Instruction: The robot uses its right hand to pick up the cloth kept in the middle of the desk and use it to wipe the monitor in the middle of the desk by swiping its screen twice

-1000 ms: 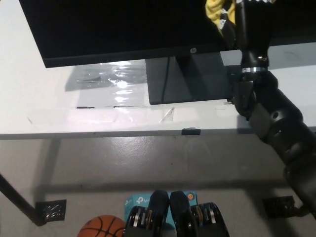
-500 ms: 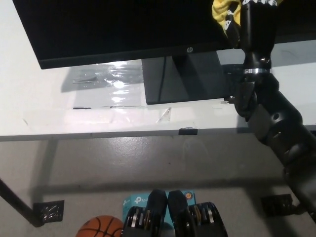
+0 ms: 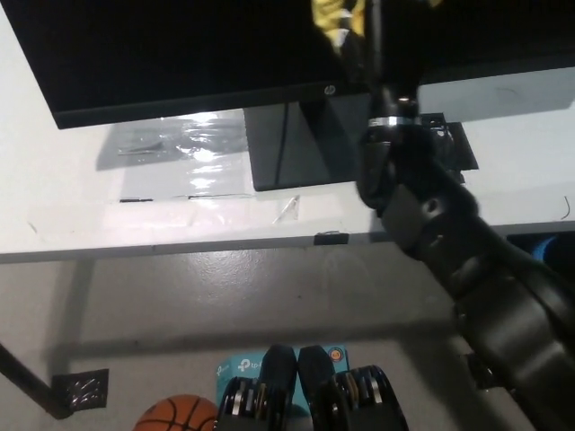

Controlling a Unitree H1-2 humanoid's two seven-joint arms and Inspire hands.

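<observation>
Head view, looking steeply down: the yellow cloth (image 3: 334,16) sits at the top edge of the frame, pressed against the dark screen of the monitor (image 3: 180,54), roughly at the screen's middle-right. Only a scrap of it shows; the rest is cut off by the frame edge. The black right hand (image 3: 364,31) is up at the same spot, mostly out of frame and dark against the dark screen, so whether its fingers are clamped on the cloth cannot be told, though cloth and hand are touching. The right arm (image 3: 431,215) runs from the lower right diagonally up across the desk edge and in front of the monitor stand (image 3: 287,148). The monitor stands on the white desk (image 3: 72,197), with a sheet of clear plastic (image 3: 184,148) lying left of the stand. Below the desk edge, on the floor, a basketball (image 3: 175,413) shows at the bottom left. The left hand is not in view.
</observation>
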